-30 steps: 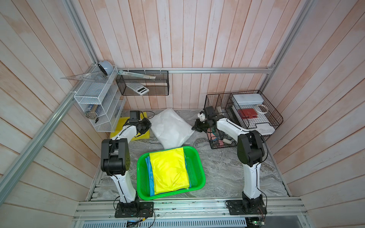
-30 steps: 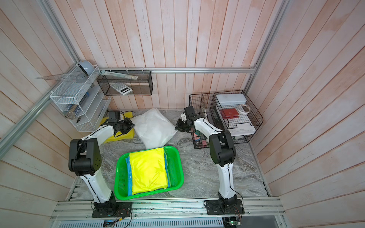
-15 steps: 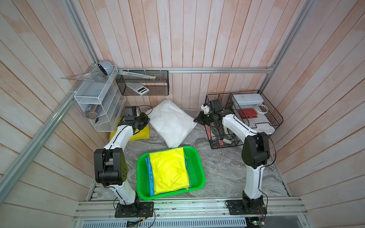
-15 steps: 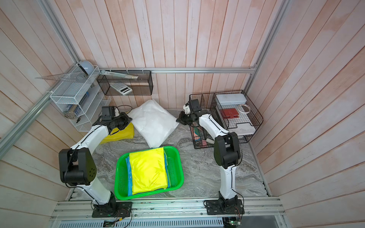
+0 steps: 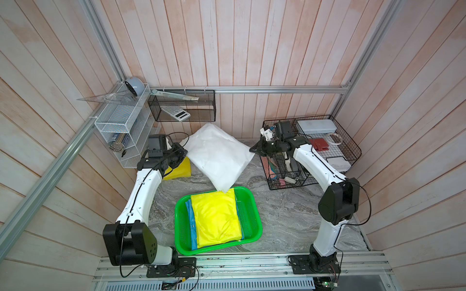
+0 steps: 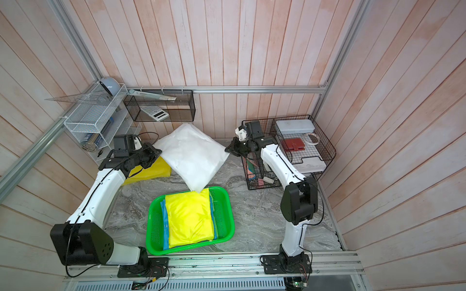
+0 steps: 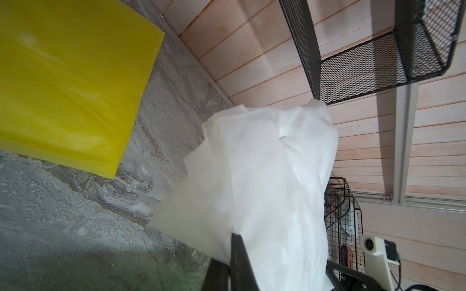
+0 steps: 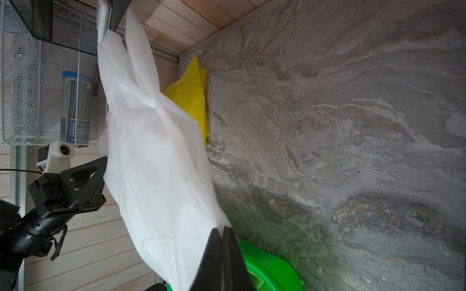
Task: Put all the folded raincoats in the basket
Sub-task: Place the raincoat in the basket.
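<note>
Two pairs of jaws pinching one white raincoat (image 5: 219, 156), one green basket (image 5: 256, 217)

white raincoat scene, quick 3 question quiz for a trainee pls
1. True or false: the white raincoat lies flat inside the green basket.
2. How many end effectors grip it? A none, B one, C two.
3. Fill in: the top folded garment in the basket is ____.
Key: 1 false, it hangs held up; 2 C, left end effector and right end effector; 3 yellow.
</note>
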Controlling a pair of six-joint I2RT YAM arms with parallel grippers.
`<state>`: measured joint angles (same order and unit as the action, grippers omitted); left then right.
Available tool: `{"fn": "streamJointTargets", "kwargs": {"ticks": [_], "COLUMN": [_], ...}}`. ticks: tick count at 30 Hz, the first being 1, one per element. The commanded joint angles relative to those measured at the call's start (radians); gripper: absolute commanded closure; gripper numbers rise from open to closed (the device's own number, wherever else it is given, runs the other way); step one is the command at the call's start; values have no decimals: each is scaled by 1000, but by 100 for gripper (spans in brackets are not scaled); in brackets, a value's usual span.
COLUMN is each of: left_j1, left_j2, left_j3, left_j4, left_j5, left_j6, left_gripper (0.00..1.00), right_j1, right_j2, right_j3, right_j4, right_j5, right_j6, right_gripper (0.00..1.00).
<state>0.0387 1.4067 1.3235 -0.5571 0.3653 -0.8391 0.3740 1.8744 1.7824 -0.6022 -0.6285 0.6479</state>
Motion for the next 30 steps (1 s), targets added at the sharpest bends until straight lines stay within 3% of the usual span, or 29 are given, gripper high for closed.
{"fn": "streamJointTargets", "kwargs": {"ticks": [1, 7, 17, 21, 30], "left_j1": [-9, -63, -372, -409, -427], "left_j2": [-102, -357, -868, -953, -983], "left_j3": [-26, -127, -518, -580, -625], "left_j4": [-108, -245, -317, -356, -485], "left_j5": [4, -61, -265, -259, -198], "left_j6": [2, -40, -364, -386, -316], "left_gripper": [100, 100, 100, 100, 100], "right_j1": [-11, -12, 29, 66, 111], "right_j2": [-47, -66, -38, -7, 51], "right_j3": [38, 77, 77, 90, 64], "right_j4": [-105, -246, -319, -346, -295], "right_j5": [-34, -63, -77, -55, -49], "right_j6": [-49, -117, -203, -244, -264], "right_gripper": [100, 100, 100, 100, 100]}}
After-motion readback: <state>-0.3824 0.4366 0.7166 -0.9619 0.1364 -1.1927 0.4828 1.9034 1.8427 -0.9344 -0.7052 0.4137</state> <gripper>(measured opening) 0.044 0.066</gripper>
